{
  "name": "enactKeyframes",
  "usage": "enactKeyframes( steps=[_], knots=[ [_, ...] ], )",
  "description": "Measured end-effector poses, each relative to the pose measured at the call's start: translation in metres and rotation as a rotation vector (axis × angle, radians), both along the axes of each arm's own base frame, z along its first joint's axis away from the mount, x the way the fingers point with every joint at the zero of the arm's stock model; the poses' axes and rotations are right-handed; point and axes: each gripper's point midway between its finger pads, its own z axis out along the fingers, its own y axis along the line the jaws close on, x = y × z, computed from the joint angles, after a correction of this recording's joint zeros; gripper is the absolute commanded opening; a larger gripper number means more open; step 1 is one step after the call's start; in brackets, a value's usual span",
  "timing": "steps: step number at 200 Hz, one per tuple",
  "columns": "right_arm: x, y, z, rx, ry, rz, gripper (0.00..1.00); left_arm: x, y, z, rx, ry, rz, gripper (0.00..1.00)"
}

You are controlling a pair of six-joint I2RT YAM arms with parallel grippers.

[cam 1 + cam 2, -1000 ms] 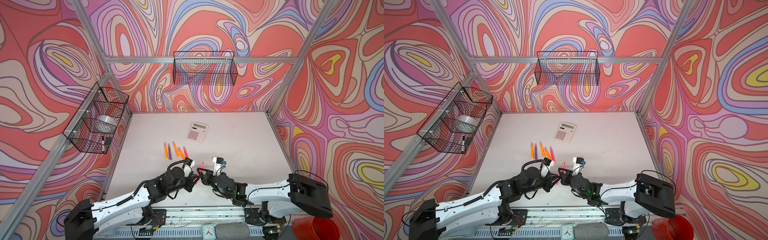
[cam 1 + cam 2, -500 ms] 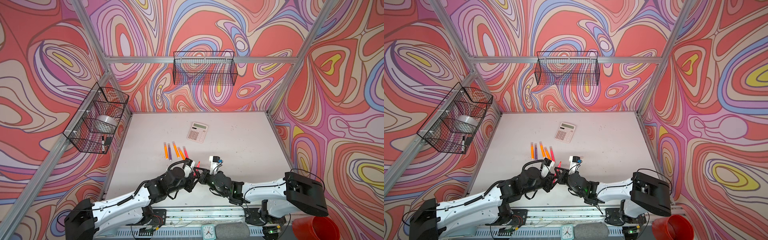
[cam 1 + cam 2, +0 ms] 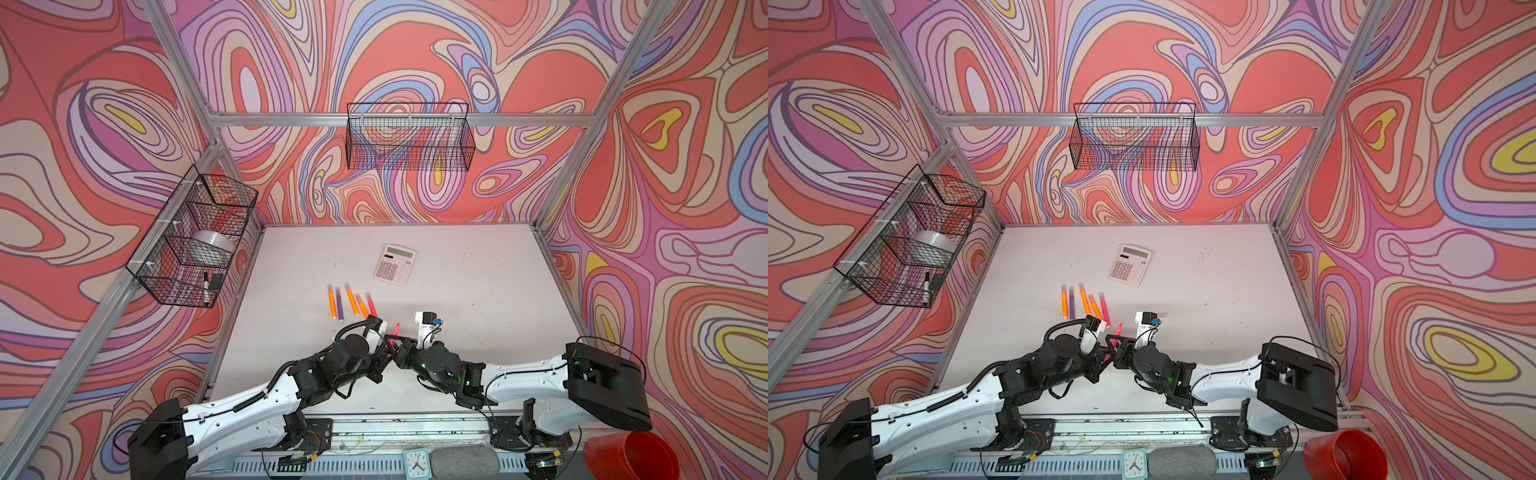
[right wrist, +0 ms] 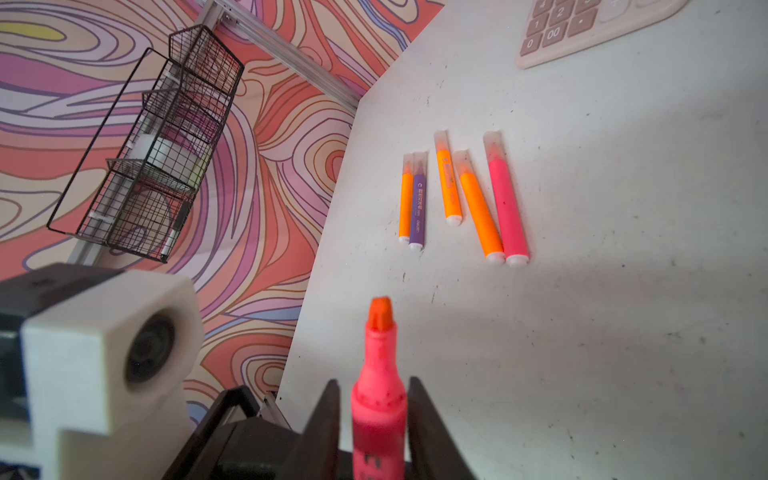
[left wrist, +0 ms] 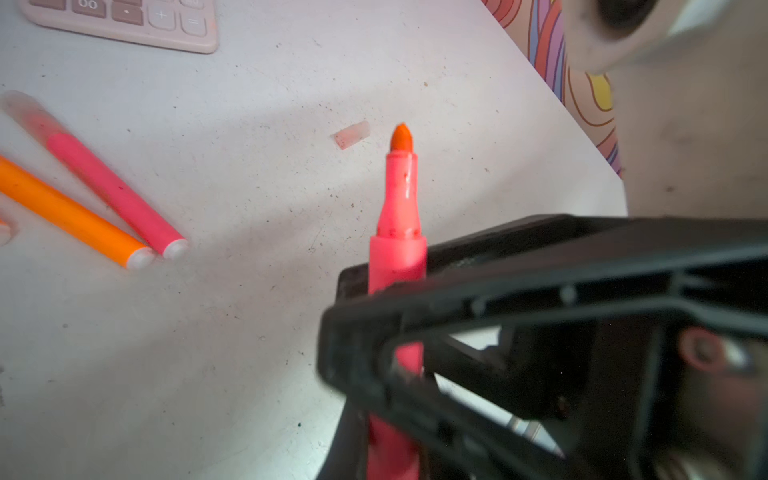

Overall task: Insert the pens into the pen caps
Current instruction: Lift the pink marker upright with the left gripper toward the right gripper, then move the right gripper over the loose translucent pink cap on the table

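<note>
A pink pen [image 3: 395,331] with a bare orange tip stands tilted above the table's front middle, between both arms. My left gripper [image 5: 390,449] is shut on its lower barrel. My right gripper [image 4: 376,415] is open around the same pen [image 4: 380,374], with a gap on each side of the barrel. One loose translucent pen cap [image 5: 352,134] lies on the table beyond the tip. Several other pens [image 3: 352,300], orange, purple and pink, lie in a row behind the grippers with caps on them.
A pink calculator [image 3: 395,264] lies behind the pen row. A wire basket [image 3: 195,245] on the left wall holds a tape roll and a black-capped marker. Another wire basket [image 3: 409,137] hangs on the back wall. A red cup [image 3: 631,455] and a small clock [image 3: 417,463] sit below the front rail.
The right arm brought the pink pen to the left gripper. The left gripper has shut on it and the right gripper's jaws have opened off it.
</note>
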Motion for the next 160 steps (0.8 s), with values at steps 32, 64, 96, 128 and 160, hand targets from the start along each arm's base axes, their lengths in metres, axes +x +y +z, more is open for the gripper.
enactKeyframes(
  steps=[32, 64, 96, 128, 160],
  knots=[
    [0.001, -0.009, 0.009, -0.003, -0.005, -0.022, 0.74, 0.026, 0.011, 0.011, 0.021, -0.013, 0.083, 0.00],
    [-0.002, -0.037, 0.029, -0.009, -0.009, -0.066, 0.82, 0.104, 0.053, 0.065, -0.076, -0.094, 0.354, 0.00],
    [0.010, -0.069, 0.015, -0.130, 0.032, -0.150, 0.86, 0.131, 0.070, 0.068, -0.107, -0.198, 0.421, 0.00],
    [0.040, -0.113, -0.023, -0.290, 0.123, -0.281, 0.86, 0.110, 0.046, 0.035, -0.067, -0.206, 0.199, 0.00],
    [0.060, -0.143, -0.053, -0.378, 0.202, -0.353, 0.86, 0.095, 0.038, 0.061, -0.115, -0.337, 0.091, 0.00]
  ],
)
